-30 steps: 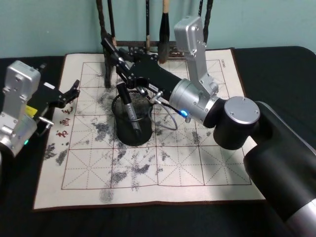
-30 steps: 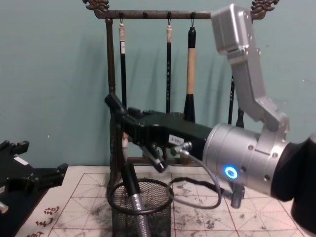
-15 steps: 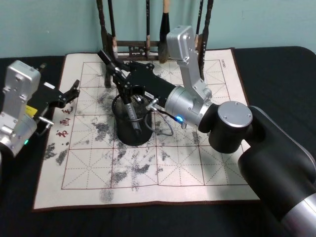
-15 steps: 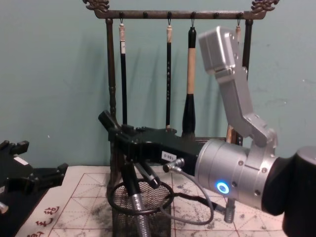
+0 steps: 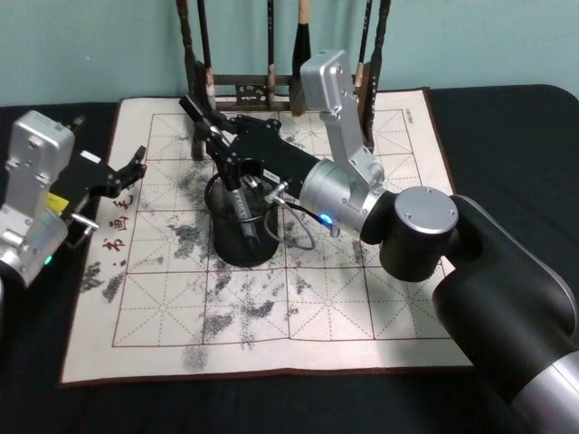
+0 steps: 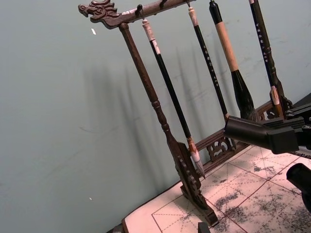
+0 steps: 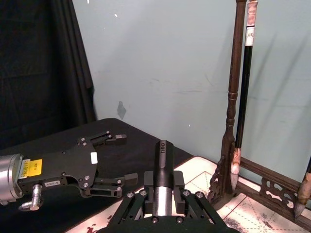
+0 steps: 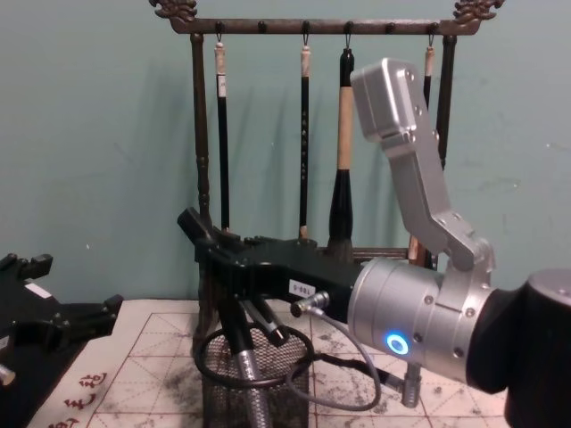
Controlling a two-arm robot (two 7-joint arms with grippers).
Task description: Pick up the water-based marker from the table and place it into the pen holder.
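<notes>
The right tool [image 5: 228,161] reaches over the holder [image 5: 244,242], a round black wire-mesh cup with a solid rim standing on the mat [image 5: 362,307] left of its middle. Its black fingers [image 8: 234,316] are clenched on the marker [image 5: 237,204], a slim cylinder with a dark cap end and a silvery barrel. The marker slants in the fingers, lower end not yet down inside the mesh; another marker leans in the holder. In the right wrist view the marker's [image 7: 162,180] rounded dark tip sticks up between the two clamping pads. The mat is pale paper-like cloth, ruled in red squares with diagonals and smudged with grey ink, lying on the black-draped worktop [image 5: 507,136]. At the mat's far edge stands a dark carved wooden rack [image 8: 203,152] with long brushes [image 8: 343,152] hanging from its top bar. The left tool [image 5: 127,172] rests at the mat's left edge, its black fingers spread apart and empty.
</notes>
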